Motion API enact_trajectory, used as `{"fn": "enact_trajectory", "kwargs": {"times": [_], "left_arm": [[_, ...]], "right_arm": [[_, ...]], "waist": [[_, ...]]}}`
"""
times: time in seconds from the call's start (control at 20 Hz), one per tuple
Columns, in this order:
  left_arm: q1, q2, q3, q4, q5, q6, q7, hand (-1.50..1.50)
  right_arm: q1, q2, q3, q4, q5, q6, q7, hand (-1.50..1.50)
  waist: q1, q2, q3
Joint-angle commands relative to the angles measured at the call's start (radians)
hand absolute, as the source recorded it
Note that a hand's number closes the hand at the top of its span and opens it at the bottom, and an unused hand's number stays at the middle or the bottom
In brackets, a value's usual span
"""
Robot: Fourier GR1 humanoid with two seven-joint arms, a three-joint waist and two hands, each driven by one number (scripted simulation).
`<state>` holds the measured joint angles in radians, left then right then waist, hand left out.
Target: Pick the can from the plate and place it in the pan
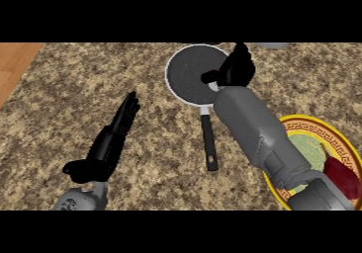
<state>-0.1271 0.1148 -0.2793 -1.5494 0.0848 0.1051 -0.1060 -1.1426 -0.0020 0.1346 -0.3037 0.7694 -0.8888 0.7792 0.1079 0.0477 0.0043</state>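
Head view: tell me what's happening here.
The right robot hand is at the right rim of the round dark frying pan with a white rim and black handle, its forearm crossing the yellow-rimmed patterned plate. The can is not visible; whether that hand holds it cannot be told. The left robot hand rests open on the speckled granite counter.

Open counter around the left hand; pan rim and handle crowd the right

Beyond and to both sides of the left hand's (111, 136) straight fingers lies bare speckled counter (81, 84), unobstructed up to the pan (193, 74) on their right. The right hand's (235, 69) fingers sit over the pan's right rim; left of them is the pan's dark bare floor. The pan's black handle (208, 141) runs back between the two forearms, and the plate (337, 143) lies under the right forearm, well behind those fingers.
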Motion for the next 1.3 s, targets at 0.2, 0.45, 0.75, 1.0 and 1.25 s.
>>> {"fn": "enact_trajectory", "kwargs": {"times": [0.2,0.45,0.75,1.0,1.25], "left_arm": [[-0.002,-0.001,0.019,0.018,-0.004,0.007,-0.011,0.00],[0.008,-0.014,0.010,-0.018,-0.019,0.034,0.024,0.00],[0.068,0.011,0.034,-0.006,0.009,-0.007,-0.013,0.00],[0.083,-0.008,0.033,-0.034,-0.006,0.018,0.013,0.00],[0.116,0.006,0.043,-0.103,-0.024,0.018,0.038,0.00]], "right_arm": [[0.068,0.001,-0.092,-0.122,-0.114,-0.199,-0.303,-1.50],[0.146,0.002,-0.160,-0.218,-0.290,-0.199,-0.473,-1.50],[0.305,0.002,-0.096,-0.446,-0.590,-0.048,-0.701,-1.50],[0.455,0.002,0.028,-0.554,-0.739,0.046,-0.839,-1.50],[0.597,0.002,0.154,-0.662,-0.784,0.020,-0.904,-1.50]], "waist": [[-0.025,-0.010,0.000],[-0.034,-0.022,0.000],[-0.058,-0.039,-0.001],[-0.087,-0.046,-0.003],[-0.098,-0.049,-0.004]]}}
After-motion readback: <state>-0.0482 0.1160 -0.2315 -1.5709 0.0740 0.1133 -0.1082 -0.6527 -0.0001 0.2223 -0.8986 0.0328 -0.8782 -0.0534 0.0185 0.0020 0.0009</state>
